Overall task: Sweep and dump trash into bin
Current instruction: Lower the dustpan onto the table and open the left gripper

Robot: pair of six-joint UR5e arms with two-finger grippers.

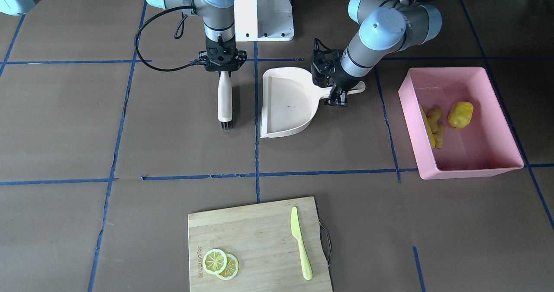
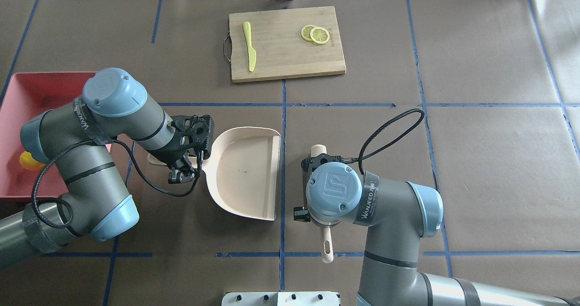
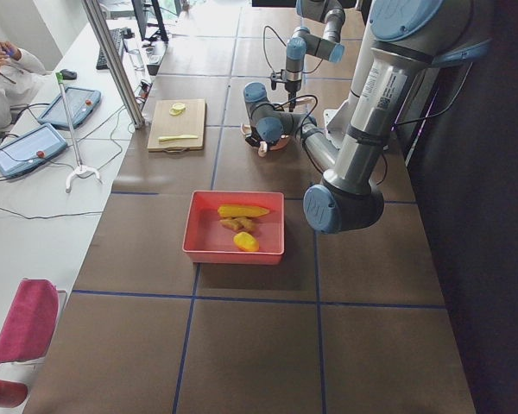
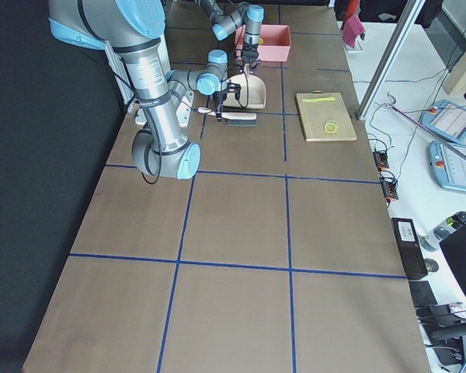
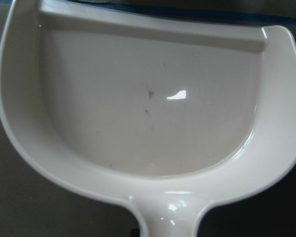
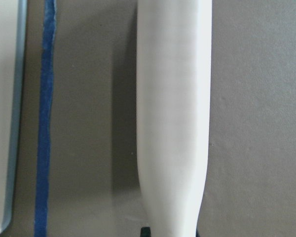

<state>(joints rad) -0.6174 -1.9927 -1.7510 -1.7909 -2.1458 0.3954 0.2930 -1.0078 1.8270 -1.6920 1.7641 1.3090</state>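
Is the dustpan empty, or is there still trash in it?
Empty. The dustpan shows only faint scuffs inside; the corn, ginger and fruit all lie in the bin.

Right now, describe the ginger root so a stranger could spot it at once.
Find the large pink bin beside the dustpan. Of three toy foods inside, the ginger root lies in the middle, knobbly and tan, between the long corn cob and the smooth yellow fruit.

Grey arms (image 2: 90, 174), pale-blue caps (image 2: 334, 193) (S logo), black cables (image 2: 389, 124), black end effectors (image 1: 338, 100) (image 1: 222, 69)
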